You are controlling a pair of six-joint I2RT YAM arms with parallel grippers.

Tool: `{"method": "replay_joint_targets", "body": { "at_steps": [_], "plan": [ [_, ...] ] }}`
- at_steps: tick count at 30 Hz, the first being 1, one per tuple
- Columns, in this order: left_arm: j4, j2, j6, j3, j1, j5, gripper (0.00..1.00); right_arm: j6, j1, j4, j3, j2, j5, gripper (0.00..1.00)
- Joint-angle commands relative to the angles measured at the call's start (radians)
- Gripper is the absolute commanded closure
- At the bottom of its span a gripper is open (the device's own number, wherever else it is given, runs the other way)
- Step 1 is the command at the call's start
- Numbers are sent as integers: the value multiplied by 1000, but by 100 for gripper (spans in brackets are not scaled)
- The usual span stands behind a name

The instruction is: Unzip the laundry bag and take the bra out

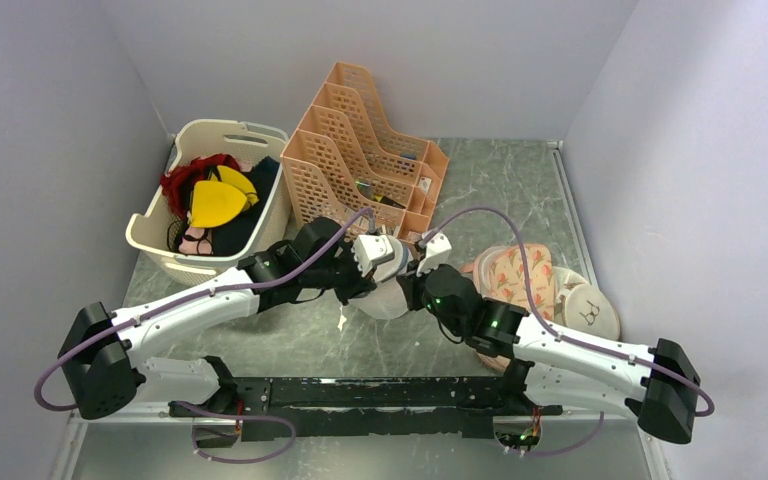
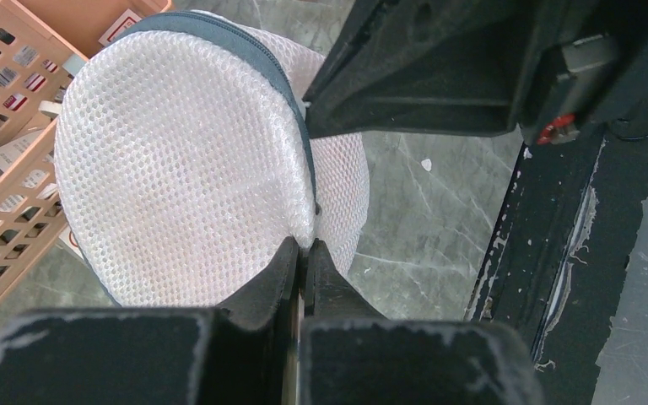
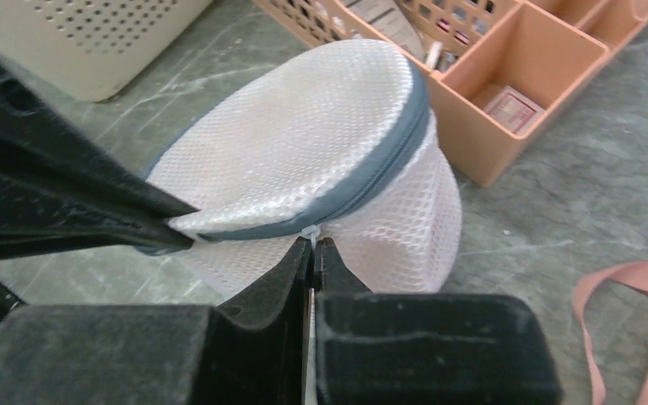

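The laundry bag (image 1: 390, 300), a white mesh drum with a grey zip band (image 3: 371, 181), sits mid-table between both grippers. My left gripper (image 2: 304, 246) is shut, pinching the mesh at the bag's rim beside the zip; in the top view it (image 1: 368, 288) is at the bag's left. My right gripper (image 3: 311, 245) is shut on the small white zip pull (image 3: 308, 231) at the bag's near side, and shows at the bag's right in the top view (image 1: 413, 292). The zip looks closed. The bra is hidden; only a faint pink tint shows through the mesh (image 3: 413, 228).
A cream basket (image 1: 155, 235) with red, yellow and black clothes stands at the back left. A peach slotted organiser (image 1: 360, 150) is right behind the bag. A peach printed pad (image 1: 513, 275) and white discs (image 1: 592, 312) lie right. A black rail (image 1: 380, 395) runs along the front.
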Motion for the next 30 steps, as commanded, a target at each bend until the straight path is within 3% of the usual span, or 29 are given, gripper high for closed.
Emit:
{"method": "replay_joint_targets", "body": {
  "at_steps": [1, 4, 8, 12, 15, 19, 20, 21, 22, 23, 27, 30],
  "plan": [
    [-8, -3, 11, 21, -1, 28, 93, 60, -39, -108, 49, 28, 149, 100],
    [-9, -9, 16, 19, -2, 26, 93, 81, -145, -144, 60, 41, 110, 100],
    [-9, -16, 19, 15, -1, 26, 93, 46, -373, -63, 10, 12, -244, 100],
    [-6, -19, 18, 10, -2, 28, 93, -22, -396, 132, -85, -75, -587, 100],
    [-13, -13, 19, 18, -2, 27, 91, -7, -396, 182, -108, -93, -694, 100],
    [-42, -7, 36, 36, -1, 83, 66, -1, -391, 189, -96, -55, -790, 100],
    [-53, -15, 50, 44, -1, 125, 54, -1, -386, 183, -91, -48, -795, 100],
    [-56, -27, 58, 46, -1, 170, 31, 1, -380, 178, -88, -43, -794, 100],
    [-43, -40, 57, 41, -2, 223, 18, 5, -373, 175, -85, -42, -788, 100],
    [-24, -53, 53, 32, -2, 251, 12, 12, -363, 177, -84, -44, -781, 100],
    [34, -79, 0, 13, -1, 238, 6, 47, -312, 207, -89, -56, -754, 100],
    [58, -61, -58, 26, -1, 157, 12, 62, -268, 211, -78, -46, -705, 100]
  ]
}}
